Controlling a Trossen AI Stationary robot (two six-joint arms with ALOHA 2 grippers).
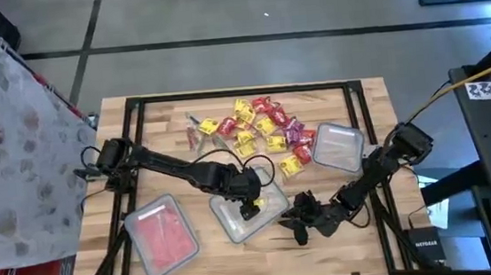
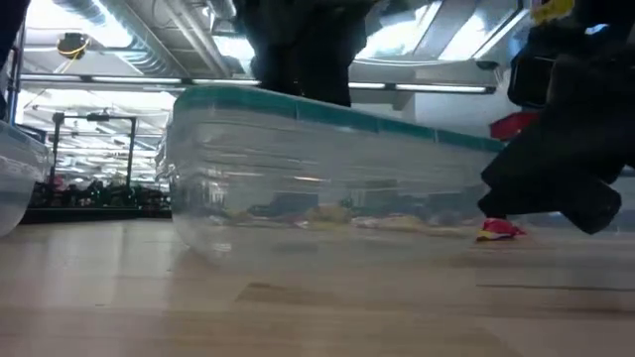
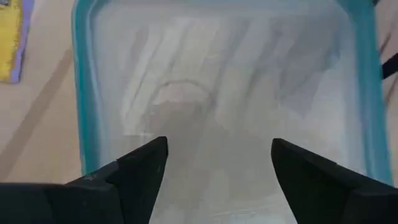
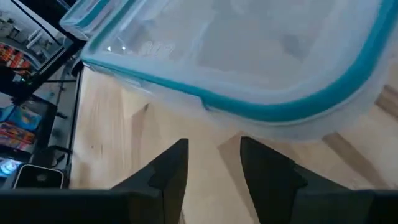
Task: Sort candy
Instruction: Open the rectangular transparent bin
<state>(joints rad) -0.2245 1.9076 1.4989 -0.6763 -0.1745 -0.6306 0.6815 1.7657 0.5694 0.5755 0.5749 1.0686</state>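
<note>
**rig_watcher:** where's your left claw at right now?

**me:** My left gripper [image 1: 250,210] hangs right over the middle clear container [image 1: 245,214], the teal-rimmed one. From the left wrist view the fingers [image 3: 140,171] are spread apart with nothing between them, just the closed lid of that tub.

**rig_watcher:** and the candy?

**me:** The candy pile [image 1: 258,127] is on the wooden table [image 1: 173,126] at the far side, yellow, red and purple pieces bunched together, well apart from my left gripper. The near-left container [image 1: 161,237] has pink stuff inside. Another clear container [image 1: 337,146] sits just beside the pile.

**rig_watcher:** right arm?

**me:** My right gripper [image 1: 299,224] is low on the table just beside the middle tub, fingers parted, holding nothing.
</note>
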